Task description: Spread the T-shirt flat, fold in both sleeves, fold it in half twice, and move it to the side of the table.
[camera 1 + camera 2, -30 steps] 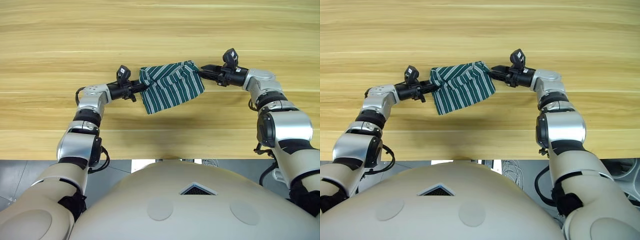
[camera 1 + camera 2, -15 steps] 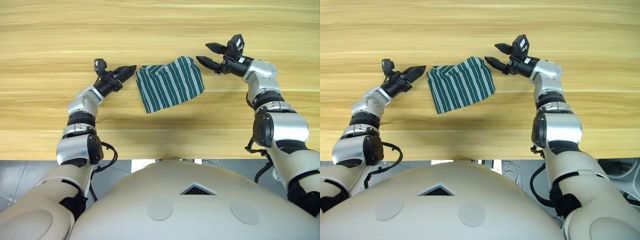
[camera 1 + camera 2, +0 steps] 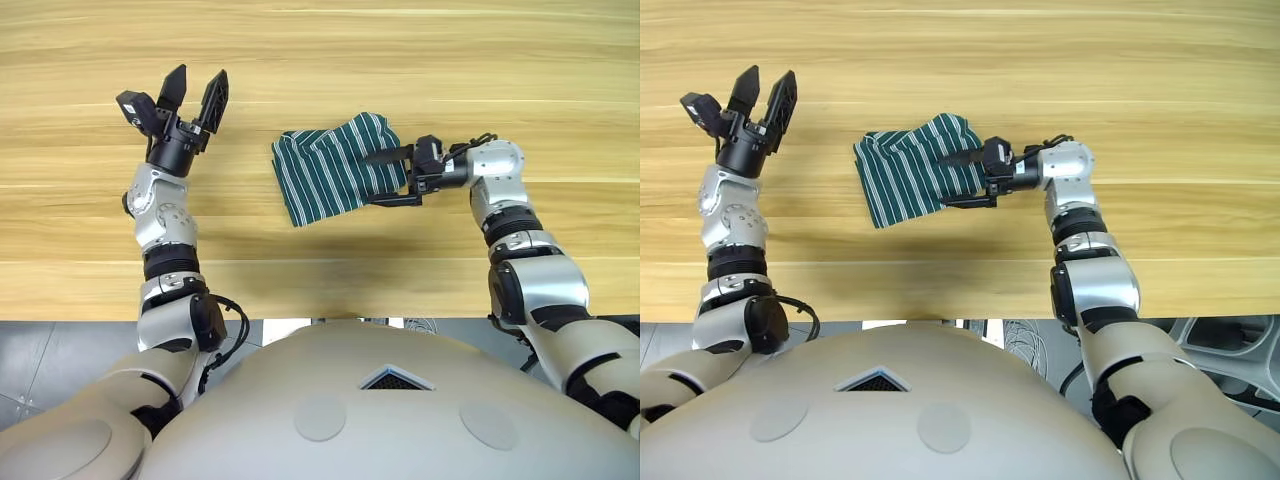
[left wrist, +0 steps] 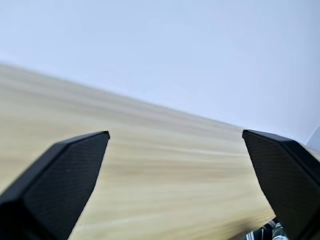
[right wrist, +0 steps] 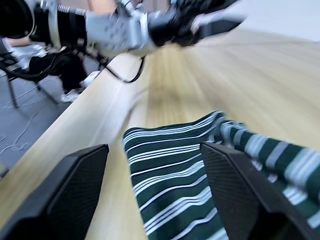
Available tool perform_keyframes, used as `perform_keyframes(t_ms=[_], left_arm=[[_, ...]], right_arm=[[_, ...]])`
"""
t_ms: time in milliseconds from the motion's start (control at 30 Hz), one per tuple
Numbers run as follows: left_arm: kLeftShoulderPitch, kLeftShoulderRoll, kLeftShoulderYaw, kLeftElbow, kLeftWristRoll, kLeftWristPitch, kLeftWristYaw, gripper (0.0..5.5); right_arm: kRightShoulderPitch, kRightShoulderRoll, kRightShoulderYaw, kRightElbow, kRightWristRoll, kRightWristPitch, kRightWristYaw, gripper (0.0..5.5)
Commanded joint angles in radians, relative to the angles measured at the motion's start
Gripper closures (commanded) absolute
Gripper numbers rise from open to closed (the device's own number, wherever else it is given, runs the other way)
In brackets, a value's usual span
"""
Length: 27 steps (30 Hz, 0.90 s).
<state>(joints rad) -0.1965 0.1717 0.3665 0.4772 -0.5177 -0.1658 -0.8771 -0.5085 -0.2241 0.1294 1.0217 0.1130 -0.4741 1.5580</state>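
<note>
1. Right gripper, seen from the head: open over the folded shirt's right edge, mid-table. Left gripper is open, raised well apart.
2. Left wrist: jaws spread above the table.
3. Right wrist: shirt lies between the jaws.
4. Seemingly the move-aside step; next, pinch every layer.

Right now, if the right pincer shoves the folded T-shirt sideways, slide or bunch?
Likely floppy: the T-shirt is soft folded cloth with uneven edges, so layers may bunch or unfold. Probably light, so it may slide on the smooth wooden table. The open right pincer spans its edge.
</note>
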Motion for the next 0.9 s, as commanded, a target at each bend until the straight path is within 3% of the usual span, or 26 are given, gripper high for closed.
perform_keyframes(t_ms=[33,133,333,600,800,900], left_arm=[[0.056,-0.021,-0.050,-0.121,-0.002,-0.001,-0.003,0.69],[0.092,-0.032,-0.078,-0.186,-0.009,0.007,0.003,0.69],[0.136,-0.051,-0.119,-0.250,-0.015,0.021,0.013,0.69],[0.157,-0.056,-0.142,-0.277,-0.039,0.032,0.015,0.69],[0.157,-0.054,-0.148,-0.278,-0.044,0.030,0.008,0.69],[0.174,-0.057,-0.146,-0.300,-0.050,0.024,0.010,0.69]], right_arm=[[-0.112,0.043,0.076,0.108,-0.145,0.029,-0.223,2.09],[-0.184,0.088,0.106,0.192,-0.222,0.069,-0.387,2.09],[-0.244,0.114,0.130,0.287,-0.303,0.151,-0.546,2.09],[-0.207,0.083,0.122,0.339,-0.362,0.248,-0.638,2.09],[-0.168,0.037,0.022,0.346,-0.315,0.268,-0.761,2.09],[-0.142,-0.009,-0.089,0.351,-0.252,0.301,-0.946,2.09]])
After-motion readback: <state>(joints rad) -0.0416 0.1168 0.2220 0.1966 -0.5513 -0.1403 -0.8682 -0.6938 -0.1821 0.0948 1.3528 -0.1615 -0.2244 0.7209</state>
